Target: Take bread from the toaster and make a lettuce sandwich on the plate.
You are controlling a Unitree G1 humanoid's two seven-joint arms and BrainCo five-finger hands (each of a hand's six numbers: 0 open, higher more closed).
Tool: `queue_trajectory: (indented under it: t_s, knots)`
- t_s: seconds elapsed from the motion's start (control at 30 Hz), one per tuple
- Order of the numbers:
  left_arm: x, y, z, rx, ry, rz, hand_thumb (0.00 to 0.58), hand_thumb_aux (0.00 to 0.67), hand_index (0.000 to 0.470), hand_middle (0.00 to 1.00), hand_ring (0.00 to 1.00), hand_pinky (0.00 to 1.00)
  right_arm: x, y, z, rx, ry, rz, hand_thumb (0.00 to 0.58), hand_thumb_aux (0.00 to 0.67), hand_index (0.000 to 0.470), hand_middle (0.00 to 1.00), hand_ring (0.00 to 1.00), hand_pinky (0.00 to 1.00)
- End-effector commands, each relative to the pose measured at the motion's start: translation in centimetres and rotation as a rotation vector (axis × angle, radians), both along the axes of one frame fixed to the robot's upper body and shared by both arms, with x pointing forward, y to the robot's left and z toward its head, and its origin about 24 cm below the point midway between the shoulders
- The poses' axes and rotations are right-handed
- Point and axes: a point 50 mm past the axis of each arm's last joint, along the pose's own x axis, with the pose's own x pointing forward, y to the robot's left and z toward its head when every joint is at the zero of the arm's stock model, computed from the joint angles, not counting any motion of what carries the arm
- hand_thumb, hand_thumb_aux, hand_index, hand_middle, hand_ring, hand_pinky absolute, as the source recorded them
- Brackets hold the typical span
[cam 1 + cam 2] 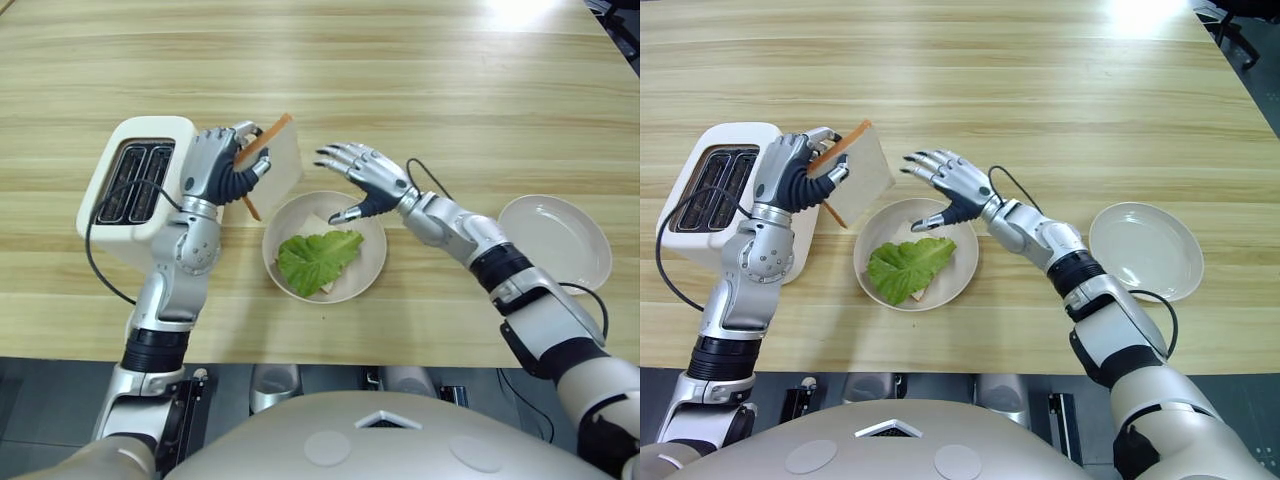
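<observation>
A white toaster [135, 185] stands at the left, its two slots dark. My left hand [218, 165] is shut on a slice of bread [278, 165], holding it tilted on edge just above the far left rim of the cream plate [372, 262]. On that plate a green lettuce leaf [318, 257] lies over another slice of bread [318, 222], of which just the pale edges show. My right hand [365, 178] hovers open over the plate's far right rim, fingers spread toward the held slice.
A second, empty white plate [556, 240] sits at the right on the wooden table [400, 70]. My left arm's black cord [95, 260] loops toward the table's near left edge.
</observation>
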Motion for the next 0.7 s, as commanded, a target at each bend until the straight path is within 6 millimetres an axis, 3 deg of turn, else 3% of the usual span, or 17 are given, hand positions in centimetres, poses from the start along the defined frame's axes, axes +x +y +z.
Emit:
queue_trajectory:
  t_s: [0.03,0.13,0.27,0.43,0.57,0.7]
  knots:
    - [-0.4,-0.8,-0.6,-0.173,0.171,-0.162,0.58,0.67,0.46,1.0,1.0,1.0,1.5,-3.8,3.4,0.144,-0.113,-0.177,0.0,0.0,0.0,0.0,0.0,0.0]
    - [-0.1,-0.2,-1.3,-0.278,0.286,-0.212,0.58,0.67,0.46,1.0,1.0,1.0,1.9,-7.2,6.1,0.253,-0.24,-0.327,0.0,0.0,0.0,0.0,0.0,0.0]
    - [0.0,0.2,-1.2,-0.378,0.315,-0.172,0.58,0.67,0.46,1.0,1.0,1.0,0.8,-8.6,7.4,0.313,-0.351,-0.353,0.0,0.0,0.0,0.0,0.0,0.0]
    - [-1.3,-2.1,-2.8,-0.444,0.462,-0.289,0.58,0.67,0.46,1.0,1.0,1.0,-0.7,-7.3,5.0,0.308,-0.277,-0.3,0.0,0.0,0.0,0.0,0.0,0.0]
    - [-1.4,-2.7,-4.4,-0.233,0.6,-0.436,0.58,0.67,0.46,1.0,1.0,1.0,-1.4,-7.2,3.3,0.295,-0.207,-0.296,0.0,0.0,0.0,0.0,0.0,0.0]
    - [0.3,-2.5,-3.8,-0.108,0.693,-0.59,0.58,0.67,0.46,1.0,1.0,1.0,-1.9,-6.9,2.4,0.287,-0.169,-0.279,0.0,0.0,0.0,0.0,0.0,0.0]
